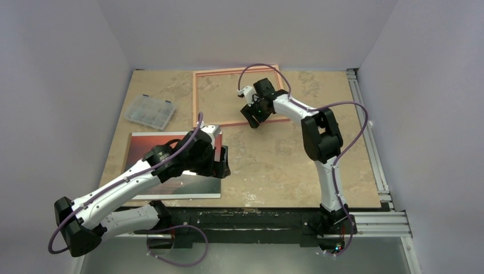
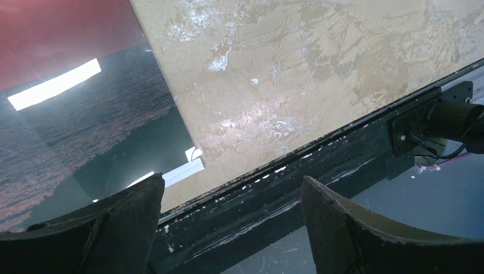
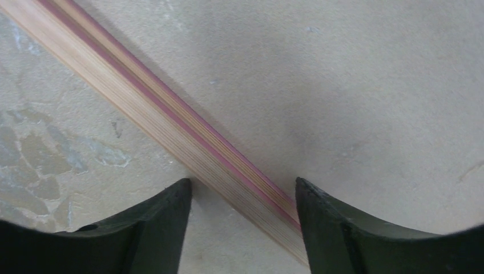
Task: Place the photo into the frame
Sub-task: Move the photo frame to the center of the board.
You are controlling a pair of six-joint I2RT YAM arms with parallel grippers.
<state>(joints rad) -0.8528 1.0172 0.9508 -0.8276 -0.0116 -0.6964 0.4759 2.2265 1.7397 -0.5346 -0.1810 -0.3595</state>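
The photo lies face up at the near left of the table, red sky and dark sea showing, with my left arm across it. It fills the left of the left wrist view. My left gripper is open and empty at the photo's right edge, near its near-right corner. The frame lies flat at the back centre. My right gripper is open over the frame's near rail. In the right wrist view the rail runs diagonally between the fingers.
A clear plastic compartment box sits at the left, behind the photo. The table's black front edge lies just below the left gripper. A metal rail runs along the table's right side. Grey walls close in on three sides.
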